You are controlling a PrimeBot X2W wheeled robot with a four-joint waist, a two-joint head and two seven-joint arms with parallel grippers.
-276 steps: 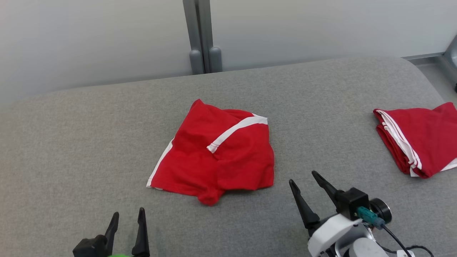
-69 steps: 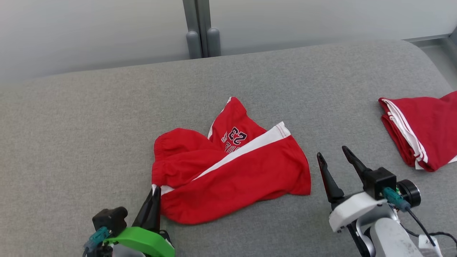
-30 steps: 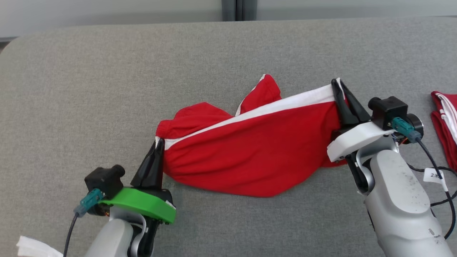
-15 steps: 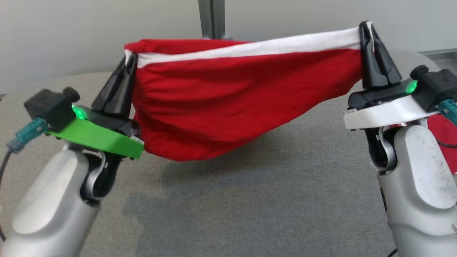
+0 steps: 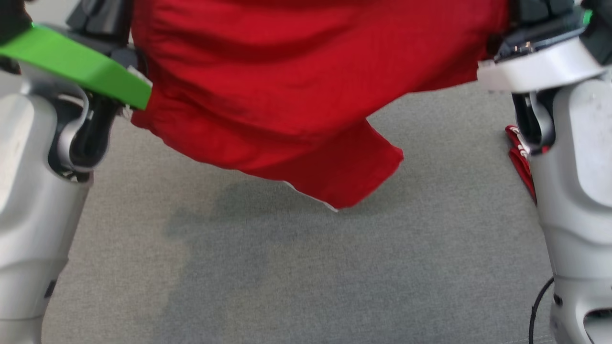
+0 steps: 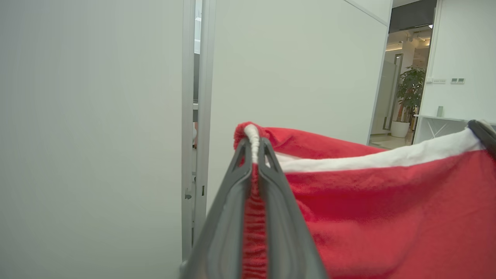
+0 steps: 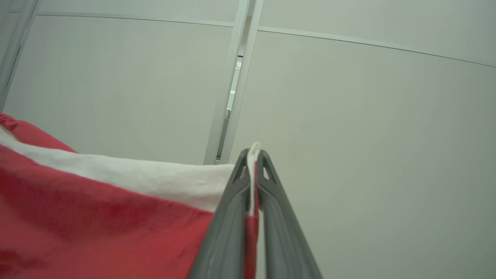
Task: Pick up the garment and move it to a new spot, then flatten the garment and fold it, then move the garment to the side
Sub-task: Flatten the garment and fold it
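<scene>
The garment (image 5: 296,81) is a pair of red shorts with a white band, hanging in the air between my two raised arms above the grey surface (image 5: 296,267). Its lowest corner dangles near the middle of the head view. My left gripper (image 6: 254,149) is shut on one end of the garment (image 6: 387,209) at the white-edged hem. My right gripper (image 7: 254,155) is shut on the other end, pinching the white band of the garment (image 7: 97,201). In the head view the fingertips of both grippers are cut off by the top edge.
A second red garment with white stripes (image 5: 521,160) lies on the grey surface at the right, mostly behind my right forearm (image 5: 573,181). My left forearm (image 5: 28,191) fills the left side. Pale wall panels (image 7: 348,116) stand behind.
Both arms have lifted the garment higher, so the grippers' fingertips have left the head view's top. A lower corner of the shorts now hangs loose beneath.
</scene>
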